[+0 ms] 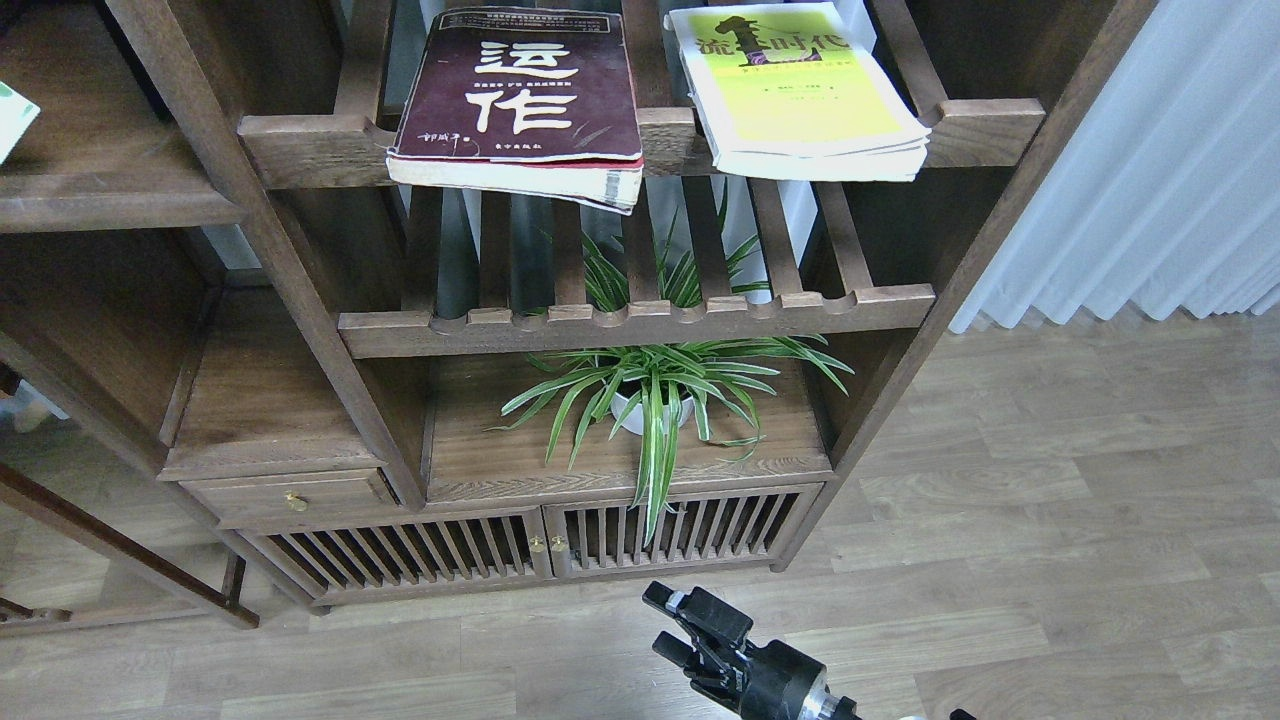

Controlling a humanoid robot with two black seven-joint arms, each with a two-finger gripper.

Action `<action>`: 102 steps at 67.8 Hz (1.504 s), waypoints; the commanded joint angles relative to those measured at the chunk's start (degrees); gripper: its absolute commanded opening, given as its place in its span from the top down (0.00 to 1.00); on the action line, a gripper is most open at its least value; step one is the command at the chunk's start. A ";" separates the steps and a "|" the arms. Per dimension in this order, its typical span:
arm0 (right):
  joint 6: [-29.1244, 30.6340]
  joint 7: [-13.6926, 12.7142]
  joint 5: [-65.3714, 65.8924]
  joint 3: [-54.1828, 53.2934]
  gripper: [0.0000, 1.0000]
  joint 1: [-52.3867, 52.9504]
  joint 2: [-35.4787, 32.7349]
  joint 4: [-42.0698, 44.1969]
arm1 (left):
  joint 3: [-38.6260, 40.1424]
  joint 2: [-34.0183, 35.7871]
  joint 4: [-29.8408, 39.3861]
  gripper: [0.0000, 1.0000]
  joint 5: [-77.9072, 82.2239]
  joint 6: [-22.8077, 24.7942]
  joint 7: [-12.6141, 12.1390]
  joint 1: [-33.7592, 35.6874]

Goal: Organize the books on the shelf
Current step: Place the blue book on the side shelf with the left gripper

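The large maroon book with white Chinese characters lies flat on the upper slatted rack, its front edge overhanging the rail. The yellow-green book lies flat to its right on the same rack. A white and green corner shows at the far left edge above the solid plank shelf; I cannot tell if it is the white book. My right gripper is low at the bottom centre, over the floor, far below the books, with its fingers apart and empty. My left gripper is out of view.
A lower slatted rack sits under the books. A potted spider plant stands on the board below it. Slatted cabinet doors and a small drawer are at the bottom. A white curtain hangs at the right above the wooden floor.
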State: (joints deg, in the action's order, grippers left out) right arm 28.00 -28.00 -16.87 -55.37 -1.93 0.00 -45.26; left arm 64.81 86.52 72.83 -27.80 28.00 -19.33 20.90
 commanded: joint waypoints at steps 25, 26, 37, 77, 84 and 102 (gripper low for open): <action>0.00 0.00 0.00 -0.09 0.00 0.00 0.00 0.08 | -21.56 -12.15 -9.63 1.00 0.82 0.00 -7.73 30.33; 0.00 0.00 0.00 -0.09 0.00 0.00 0.00 0.08 | -21.74 -12.68 -9.99 1.00 0.73 0.00 -8.00 30.61; 0.00 0.00 0.00 -0.18 0.00 -0.09 0.00 0.08 | -22.97 -15.24 -13.94 1.00 0.82 0.00 -8.67 34.12; 0.00 0.00 0.00 -0.79 0.00 -0.44 0.00 0.08 | -23.06 -23.93 -26.51 1.00 0.82 0.00 -8.67 44.93; 0.00 0.00 0.00 -0.79 0.00 -0.53 0.00 0.08 | -23.06 -26.83 -30.37 1.00 0.90 0.00 -8.67 46.78; 0.00 0.00 0.00 -0.97 0.00 -1.24 0.00 0.08 | -23.06 -31.32 -37.59 0.99 1.17 0.00 -8.67 48.45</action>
State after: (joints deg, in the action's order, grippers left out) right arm 28.00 -28.01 -16.88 -56.34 -2.78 0.00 -45.17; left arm 41.73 56.78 37.75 -26.85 28.00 -28.01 68.92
